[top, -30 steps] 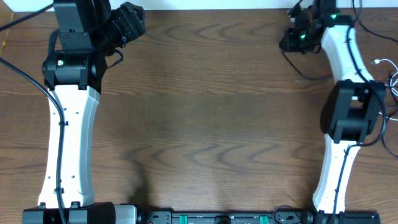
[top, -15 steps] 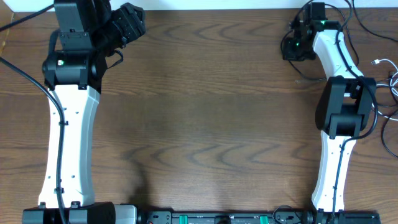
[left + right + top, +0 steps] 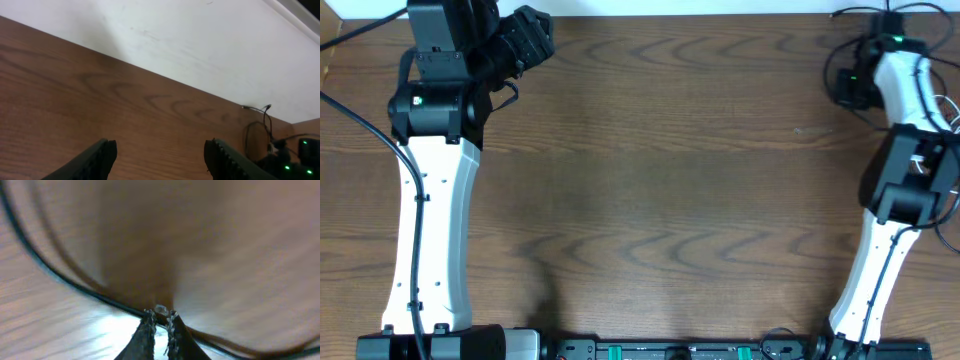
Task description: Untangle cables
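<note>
My right gripper [image 3: 843,88] is at the far right of the table near the back edge. In the right wrist view its fingers [image 3: 148,330] are almost together, pinching the thin black cable [image 3: 60,277], which runs from the upper left down through the tips [image 3: 159,315] and out to the right. A small pale glint sits at the tips. From overhead, the black cable [image 3: 827,65] loops beside that gripper. The right arm covers where the white cable lay. My left gripper [image 3: 527,38] is at the back left, open and empty [image 3: 160,150].
Loose black wires trail off the table's right edge [image 3: 952,150]. The white wall [image 3: 200,45] lies just past the table's back edge. The right arm's green lights [image 3: 305,145] show far right in the left wrist view.
The right arm has swung right along the back edge, taking the black cable with it. The left arm has not moved.
</note>
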Tool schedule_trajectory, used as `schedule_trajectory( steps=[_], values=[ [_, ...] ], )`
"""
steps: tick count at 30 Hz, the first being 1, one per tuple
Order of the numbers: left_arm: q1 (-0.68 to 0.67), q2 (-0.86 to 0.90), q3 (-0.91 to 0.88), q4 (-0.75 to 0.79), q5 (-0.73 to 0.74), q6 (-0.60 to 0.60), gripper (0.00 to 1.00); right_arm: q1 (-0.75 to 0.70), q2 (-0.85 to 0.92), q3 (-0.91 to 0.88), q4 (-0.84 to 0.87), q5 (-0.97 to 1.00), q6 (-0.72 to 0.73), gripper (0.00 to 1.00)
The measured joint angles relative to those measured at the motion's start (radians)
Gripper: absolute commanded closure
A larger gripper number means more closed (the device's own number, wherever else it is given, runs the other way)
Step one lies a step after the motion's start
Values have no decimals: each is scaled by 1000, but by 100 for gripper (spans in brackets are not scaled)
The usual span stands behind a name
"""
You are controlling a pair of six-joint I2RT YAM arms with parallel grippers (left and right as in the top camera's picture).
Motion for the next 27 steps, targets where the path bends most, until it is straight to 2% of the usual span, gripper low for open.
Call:
schedule_trajectory(
  steps=[12, 19, 24, 27],
  values=[
    [0, 0, 0, -14, 0, 0, 38, -242, 0, 2, -18, -17, 22, 99],
    [0, 0, 0, -14, 0, 0, 37, -278, 0, 2, -29, -60, 25, 99],
    [0, 0, 0, -16, 0, 2, 26, -262, -16, -3, -51, -80, 23, 96],
    [0, 0, 0, -19, 1, 4, 16, -241, -66, -10, -70, -109, 6, 86]
  ],
)
